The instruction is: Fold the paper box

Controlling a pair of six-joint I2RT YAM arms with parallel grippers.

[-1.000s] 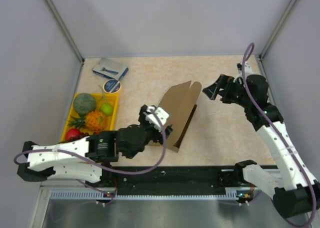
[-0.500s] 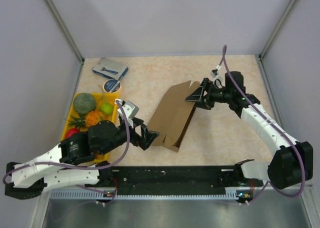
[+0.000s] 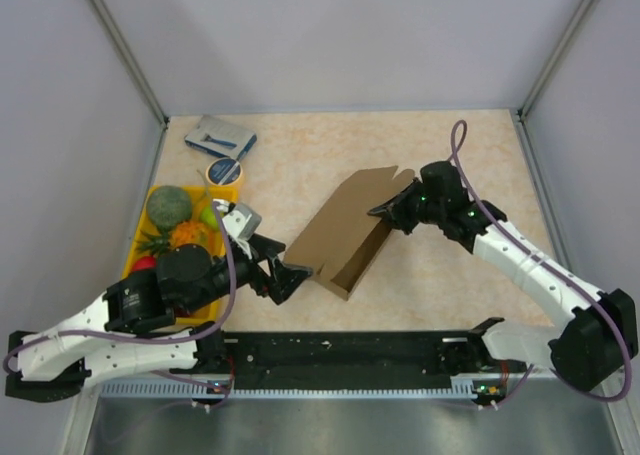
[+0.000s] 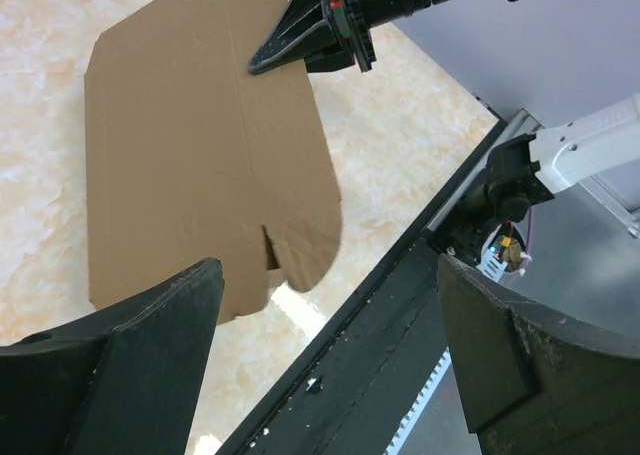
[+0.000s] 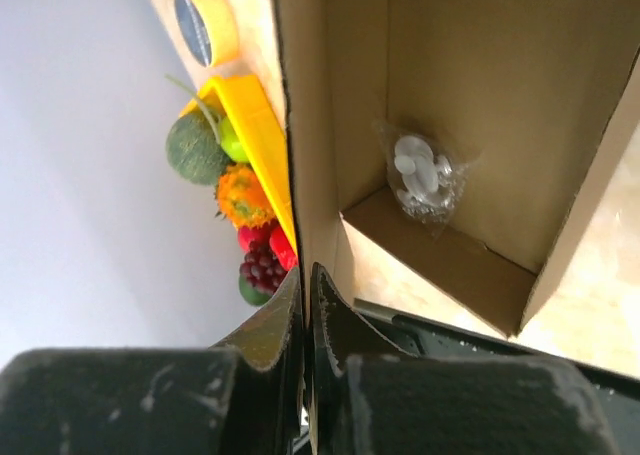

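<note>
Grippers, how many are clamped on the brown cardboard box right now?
1. The right gripper is pinched shut on the lid edge of the brown corrugated cardboard box; the left gripper is open at its near end, holding nothing.

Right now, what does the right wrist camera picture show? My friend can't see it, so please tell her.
The right gripper is pinched shut on the thin lid edge of the plain brown cardboard paper box. A small clear plastic bag of white pieces lies inside, and a yellow tray of fruit sits beyond.
</note>
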